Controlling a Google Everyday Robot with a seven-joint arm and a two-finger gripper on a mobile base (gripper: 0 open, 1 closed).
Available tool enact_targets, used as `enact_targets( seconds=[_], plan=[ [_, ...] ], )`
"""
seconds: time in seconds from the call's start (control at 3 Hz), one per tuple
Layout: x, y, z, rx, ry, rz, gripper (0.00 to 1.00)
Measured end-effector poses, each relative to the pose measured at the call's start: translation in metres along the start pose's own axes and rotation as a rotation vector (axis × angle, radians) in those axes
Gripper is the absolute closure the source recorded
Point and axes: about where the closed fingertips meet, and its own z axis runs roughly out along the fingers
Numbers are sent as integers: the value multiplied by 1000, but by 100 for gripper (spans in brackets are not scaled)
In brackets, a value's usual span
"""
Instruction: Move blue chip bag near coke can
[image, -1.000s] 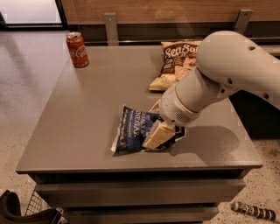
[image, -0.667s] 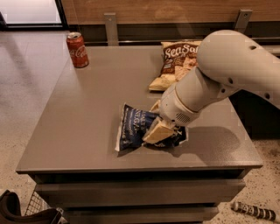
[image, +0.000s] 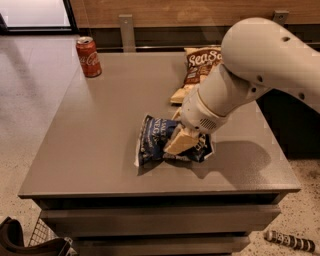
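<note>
Grey flat-topped bench (image: 100, 130) carries everything; the bulky white robot arm (image: 250, 65) reaches in from the right edge, over the yellow-and-brown "Sea Salt" snack bag (image: 197, 67) lying near the back edge, right of centre. The dark navy-blue glossy foil chip bag (image: 152, 140) lies crumpled near the front edge, about mid-width, with the beige two-finger gripper (image: 181, 141) down on its right half and clamped onto the foil. The small red cylindrical coke can (image: 88, 56) stands upright at the back-left corner, well apart from the bag: the grasp looks made, while the carry and the release remain.

Grey table (image: 100, 125), speckled floor (image: 20, 150), wood-panelled wall (image: 175, 11).
</note>
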Motion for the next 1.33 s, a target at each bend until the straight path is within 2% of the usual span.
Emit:
enact_targets(
  seconds=[0.33, 0.67, 1.0, 1.33],
  plan=[
    [-9, -39, -26, 33, 26, -21, 100],
    [-29, -102, -44, 57, 35, -68, 100],
    [-49, -154, -49, 81, 2, -103, 100],
    [-68, -203, -34, 93, -63, -157, 100]
  ],
)
